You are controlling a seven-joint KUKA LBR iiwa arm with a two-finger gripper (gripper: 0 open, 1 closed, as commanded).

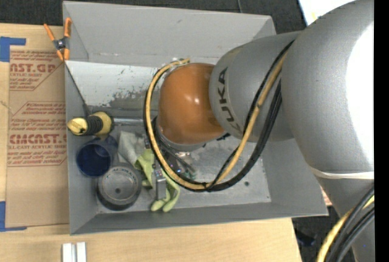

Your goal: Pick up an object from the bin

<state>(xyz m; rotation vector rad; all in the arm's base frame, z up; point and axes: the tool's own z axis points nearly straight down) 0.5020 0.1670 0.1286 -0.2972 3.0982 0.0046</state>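
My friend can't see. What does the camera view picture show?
A grey robot arm with an orange wrist cover reaches down into a grey metal bin, above a floppy yellow-green thing. Left of it lie a blue cup and a grey round cup.

Arm: one, grey KUKA iiwa, entering from the right of the view, thick last links across the upper right, bent down toward the centre.
Wrist cover: orange, domed, turned up toward the camera.
Cables: black and yellow, looped round the cover and back along the arm.
Gripper: metal parts just below the cover, largely hidden by it.
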